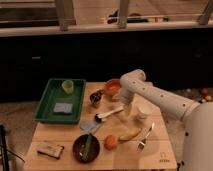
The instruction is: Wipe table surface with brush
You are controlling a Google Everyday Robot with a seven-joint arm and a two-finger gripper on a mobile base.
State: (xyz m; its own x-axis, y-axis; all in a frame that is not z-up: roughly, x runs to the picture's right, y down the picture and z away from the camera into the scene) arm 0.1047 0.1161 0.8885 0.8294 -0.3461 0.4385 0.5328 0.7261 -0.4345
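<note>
Near the middle of the table surface (pixel 62 134) lies the brush (pixel 109 115), flat on the planks. Its long axis runs on a shallow diagonal: the small dark head points toward the lower left of the camera view, and the white handle rises toward the right. The gripper (pixel 125 108) hangs at the end of the single white arm, which reaches in from the right and bends downward, so the tool sits over or just beside the right-hand end of the handle. Its jaws stand wide and hold nothing; the brush appears to rest on the wood on its own, though whether a fingertip already touches the handle cannot be made out. The relation that matters is that the handle end, not the head, is the part nearest the tool, with the rest of the brush stretching away to the tool's left in the view. A grasp would probably have to cross the handle, with the jaws set square to that diagonal. A white cup (pixel 142 112) stands just beside the gripper on the far side from the brush, and a banana (pixel 130 135) lies nearer the front edge, so room for any sideways correction looks tight.
</note>
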